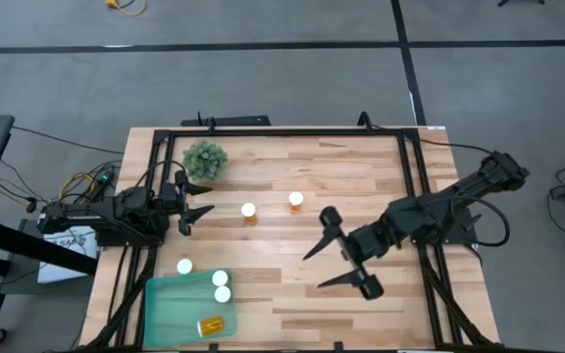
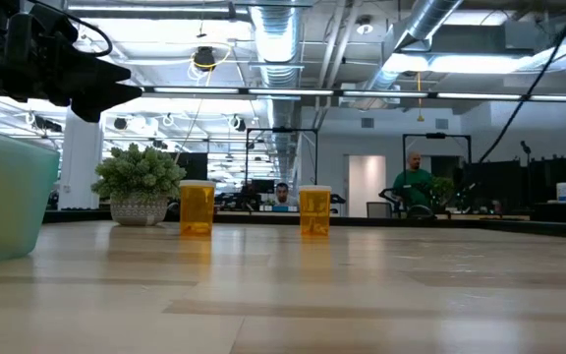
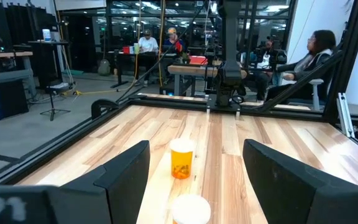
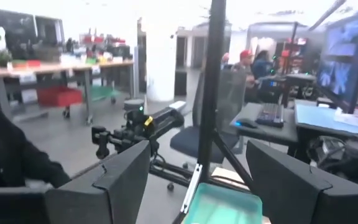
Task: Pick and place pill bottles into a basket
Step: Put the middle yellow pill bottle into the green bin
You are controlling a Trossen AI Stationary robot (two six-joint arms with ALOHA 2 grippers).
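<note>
Two amber pill bottles with white caps [image 1: 249,212] [image 1: 295,201] stand upright on the wooden table; they also show in the low view [image 2: 197,207] [image 2: 314,211]. The teal basket [image 1: 165,314] sits at the near left. It holds two upright bottles [image 1: 220,278] [image 1: 223,293] and one lying on its side [image 1: 210,326]. Another bottle [image 1: 184,266] stands at the basket's far rim. My left gripper [image 1: 202,200] is open and empty, to the left of the nearer standing bottle [image 3: 191,210]. My right gripper [image 1: 312,273] is open and empty, near the table's middle.
A small bushy green plant [image 1: 205,159] in a pot stands at the far left, close behind my left gripper. A black frame [image 1: 282,132] rims the table. Two pill bottles stand on the wood between the two grippers. People sit in the room beyond the table.
</note>
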